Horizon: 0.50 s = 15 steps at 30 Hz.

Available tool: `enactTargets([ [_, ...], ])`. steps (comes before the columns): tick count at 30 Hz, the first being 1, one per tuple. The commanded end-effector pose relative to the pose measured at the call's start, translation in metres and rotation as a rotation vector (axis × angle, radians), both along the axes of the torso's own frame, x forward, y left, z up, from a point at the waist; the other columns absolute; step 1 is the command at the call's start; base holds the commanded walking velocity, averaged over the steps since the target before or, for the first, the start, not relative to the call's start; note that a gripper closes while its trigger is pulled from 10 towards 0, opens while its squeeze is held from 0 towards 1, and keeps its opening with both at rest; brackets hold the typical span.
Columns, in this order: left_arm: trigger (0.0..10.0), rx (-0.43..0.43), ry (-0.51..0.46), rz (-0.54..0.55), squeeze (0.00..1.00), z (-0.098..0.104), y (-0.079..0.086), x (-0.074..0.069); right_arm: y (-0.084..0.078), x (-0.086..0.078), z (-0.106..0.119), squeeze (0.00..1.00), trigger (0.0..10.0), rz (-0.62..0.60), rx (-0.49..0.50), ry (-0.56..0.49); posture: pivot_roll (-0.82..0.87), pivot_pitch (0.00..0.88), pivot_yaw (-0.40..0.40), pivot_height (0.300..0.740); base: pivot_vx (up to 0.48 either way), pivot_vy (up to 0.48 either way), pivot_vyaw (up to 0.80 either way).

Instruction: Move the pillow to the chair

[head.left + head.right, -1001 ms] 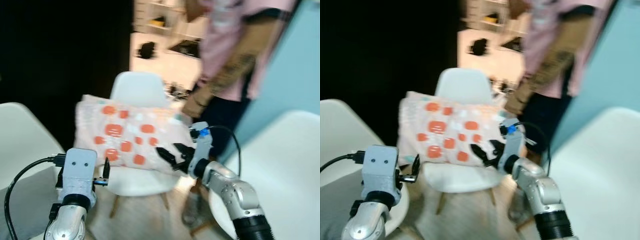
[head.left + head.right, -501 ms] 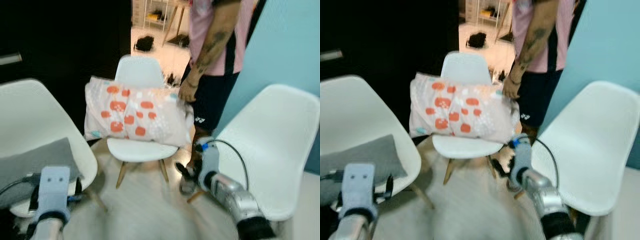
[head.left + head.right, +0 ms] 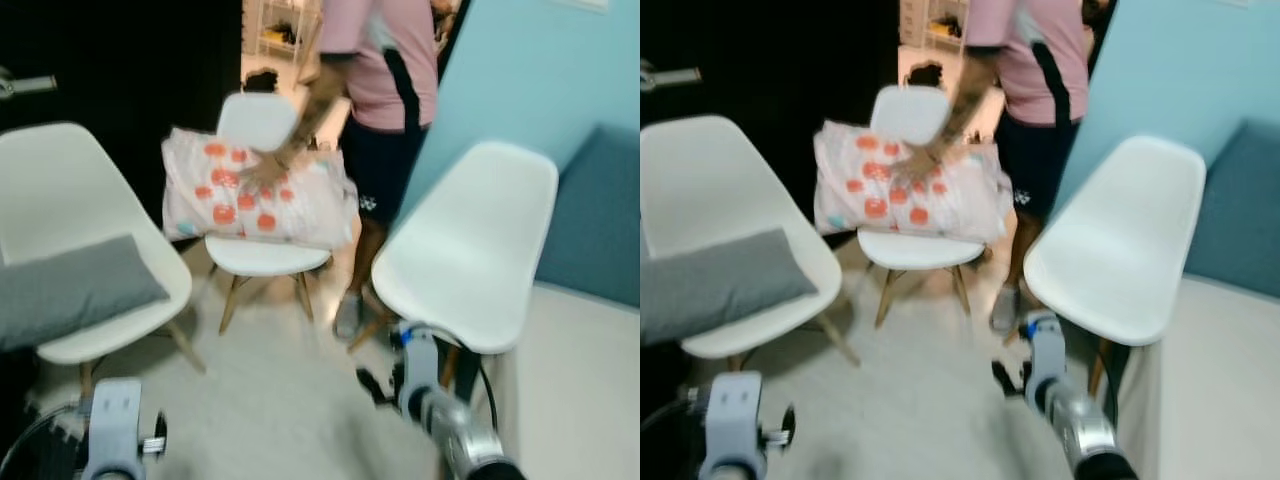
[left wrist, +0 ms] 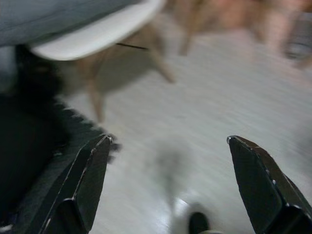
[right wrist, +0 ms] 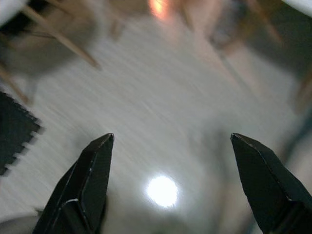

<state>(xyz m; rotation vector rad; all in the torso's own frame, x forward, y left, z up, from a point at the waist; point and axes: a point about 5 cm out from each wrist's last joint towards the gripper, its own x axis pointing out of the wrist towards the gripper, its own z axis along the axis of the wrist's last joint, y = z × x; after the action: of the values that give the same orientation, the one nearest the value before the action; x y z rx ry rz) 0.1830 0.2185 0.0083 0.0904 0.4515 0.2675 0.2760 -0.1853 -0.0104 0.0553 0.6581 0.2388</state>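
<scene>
The person (image 3: 1030,90) is cut off at the top edge, head and shoulders out of frame, and one hand (image 3: 910,165) on the pillow (image 3: 905,195) is smeared by motion. The pillow hides most of the seat of the small chair (image 3: 910,115) under it. The grey cushion (image 3: 70,290) runs off the side edge. In both wrist views the floor (image 4: 195,122) and the chair legs (image 5: 58,39) are blurred; a bright spot (image 5: 162,191) is perhaps a light's reflection.
</scene>
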Motion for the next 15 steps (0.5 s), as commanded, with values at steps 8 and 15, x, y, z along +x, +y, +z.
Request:
enactTargets([
  [8, 10.0, -0.107, 0.023, 0.023, 0.0, -0.033, 0.003, 0.003, -0.032, -0.021, -0.018, 0.0, 10.0, -0.082, -0.044, 0.06, 0.1, 0.0, -0.121, 0.74, 0.0, 0.0, -0.78],
  [15, 10.0, -0.156, 0.115, 0.059, 0.0, -0.064, 0.012, -0.015, -0.042, -0.041, -0.032, 0.0, 10.0, -0.12, -0.077, 0.11, 0.1, 0.0, -0.122, 0.74, 0.0, 0.0, -0.78],
])
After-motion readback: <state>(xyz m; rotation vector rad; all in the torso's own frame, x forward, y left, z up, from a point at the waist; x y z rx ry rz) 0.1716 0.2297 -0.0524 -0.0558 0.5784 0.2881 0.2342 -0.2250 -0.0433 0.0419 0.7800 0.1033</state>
